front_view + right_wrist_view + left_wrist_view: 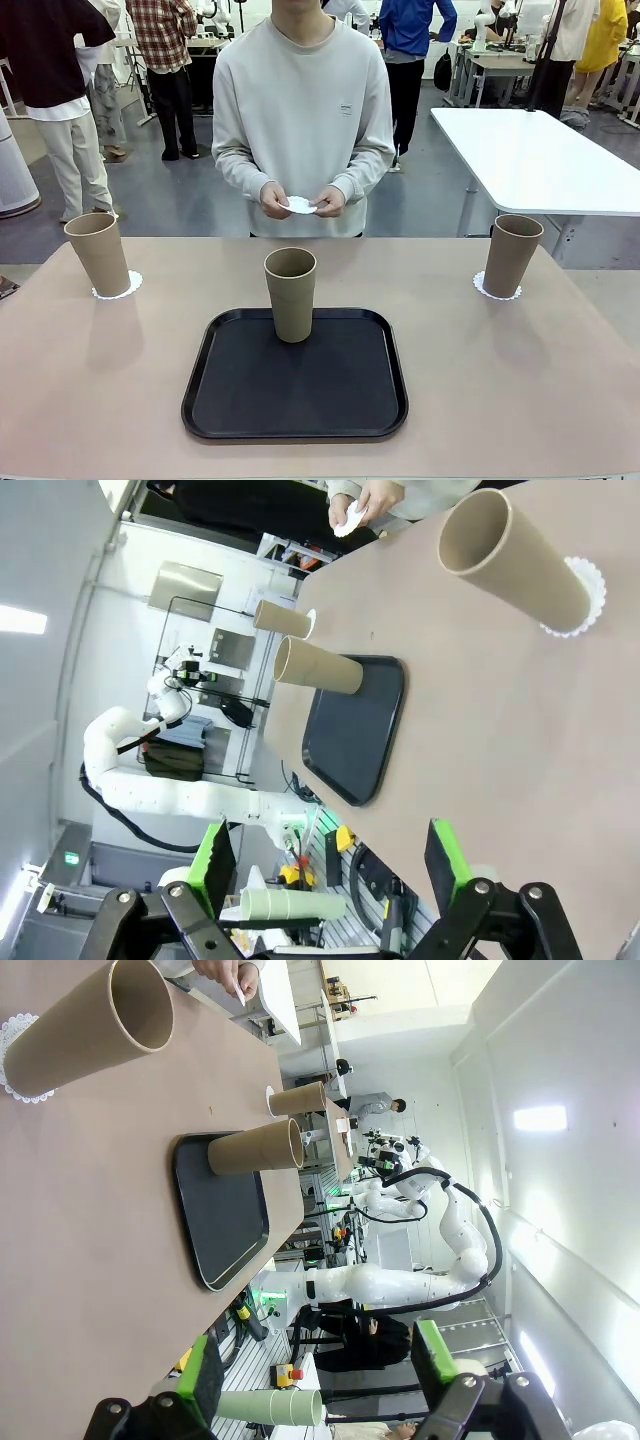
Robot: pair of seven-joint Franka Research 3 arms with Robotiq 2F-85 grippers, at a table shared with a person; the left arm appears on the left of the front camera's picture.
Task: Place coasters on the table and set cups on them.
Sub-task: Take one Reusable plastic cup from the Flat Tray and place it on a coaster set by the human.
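Nearest the cameras, the left claw [318, 1378] is seen with its green pads spread wide and nothing between them. The right claw [332, 872] is likewise fully parted and empty.

On the near middle of the desk [520, 390] a black tray [300, 400] is laid flat. At the tray's 12 o'clock edge the middle cup [291, 295] is stood upright, its base directly on the black surface.

Farther back, at about 10 o'clock from the tray, the left cup [98, 253] is set upright on the left coaster [133, 284] — the lacy rim is shown around its base. At about 2 o'clock the right cup [512, 255] is set the same way on the right coaster [479, 287]. Both cups are well apart from the tray.

At 12 o'clock, beyond the desk's far edge, a third coaster [300, 205] is held between the person's hands [330, 200] — at waist height, off the desk.
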